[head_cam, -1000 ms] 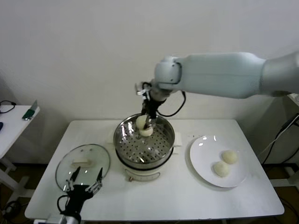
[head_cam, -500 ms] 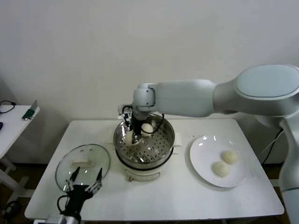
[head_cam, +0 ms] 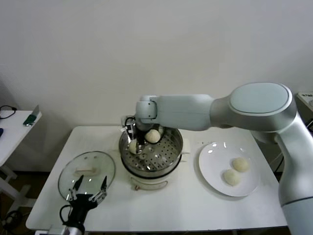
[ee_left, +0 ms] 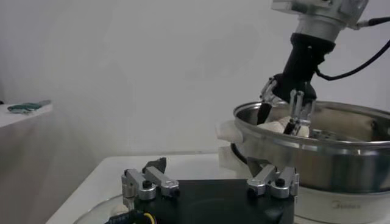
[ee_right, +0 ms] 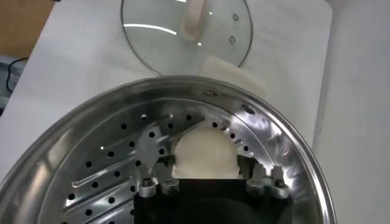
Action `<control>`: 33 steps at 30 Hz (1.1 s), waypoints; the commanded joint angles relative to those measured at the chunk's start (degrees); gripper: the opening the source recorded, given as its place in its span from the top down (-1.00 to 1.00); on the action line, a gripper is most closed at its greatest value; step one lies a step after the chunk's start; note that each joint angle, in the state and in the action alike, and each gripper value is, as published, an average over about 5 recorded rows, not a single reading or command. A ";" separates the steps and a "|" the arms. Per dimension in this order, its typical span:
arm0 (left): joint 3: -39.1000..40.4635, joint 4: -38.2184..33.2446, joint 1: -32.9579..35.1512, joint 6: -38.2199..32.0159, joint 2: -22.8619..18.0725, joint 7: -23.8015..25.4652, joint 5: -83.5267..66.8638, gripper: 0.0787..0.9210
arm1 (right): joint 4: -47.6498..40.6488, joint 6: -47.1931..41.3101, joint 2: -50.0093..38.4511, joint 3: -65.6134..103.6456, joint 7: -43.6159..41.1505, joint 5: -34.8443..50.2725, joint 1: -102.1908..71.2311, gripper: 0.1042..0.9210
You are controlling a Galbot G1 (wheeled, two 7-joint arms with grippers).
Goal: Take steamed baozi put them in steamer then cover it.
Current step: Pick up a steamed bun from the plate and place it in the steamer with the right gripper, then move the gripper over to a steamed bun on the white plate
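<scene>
Taking the round shiny steel steamer (head_cam: 151, 155) as the landmark and reading from left to right: to its left, the round clear glass cover (head_cam: 86, 174) with its cream-white bar handle lies flat on the white table (head_cam: 186, 205). The left gripper (head_cam: 88, 190) hovers at that cover's near edge, fingers spread wide and nothing held.

Inside the steamer, the right gripper (head_cam: 136, 145) is lowered at the left side of the perforated tray. A couple of seconds earlier a pale round baozi was clamped in it; now the fingers are parted around that second baozi (ee_right: 205, 155), which appears to rest on the tray against the steamer wall. Beside it, toward the back, the first baozi (head_cam: 153, 136) is seated.

To the steamer's right, two more cream-white baozi (head_cam: 235, 171) are left on the flat white plate (head_cam: 211, 167).

Two of four buns are therefore judged delivered; the remaining pair must be fetched before covering.
</scene>
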 commanded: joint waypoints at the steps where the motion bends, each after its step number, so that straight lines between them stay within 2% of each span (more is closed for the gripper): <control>1: 0.00 -0.23 0.09 0.10 0.15 0.01 0.13 -0.77 | 3.34 3.72 -3.54 -1.22 -3.27 -0.65 5.32 -0.74; 9: 0.15 -0.49 -0.13 0.11 0.12 0.10 0.44 -0.77 | 17.21 10.18 -22.73 -8.75 -15.12 4.36 24.26 -0.76; 12: 0.24 -0.59 -0.15 0.11 0.17 0.13 0.58 -0.77 | 23.41 11.03 -31.45 -14.56 -16.64 2.13 29.32 -0.76; 16: 0.33 -0.69 -0.15 0.10 0.15 0.17 0.71 -0.77 | 29.33 10.92 -42.28 -22.85 -15.44 -6.83 30.64 -0.76; 20: 0.26 -0.88 -0.06 0.17 -0.06 0.19 0.79 -0.77 | 29.74 9.83 -51.60 -24.66 -12.19 -16.14 24.52 -0.76; 24: 0.20 -0.98 -0.04 0.30 -0.60 0.25 1.14 -0.77 | 28.00 8.79 -57.24 -20.13 -10.31 -21.95 15.40 -0.76; 33: 0.43 -1.21 0.63 0.21 -1.84 0.29 2.35 -0.77 | 21.55 5.87 -60.85 0.96 -7.02 -29.66 -9.55 -0.76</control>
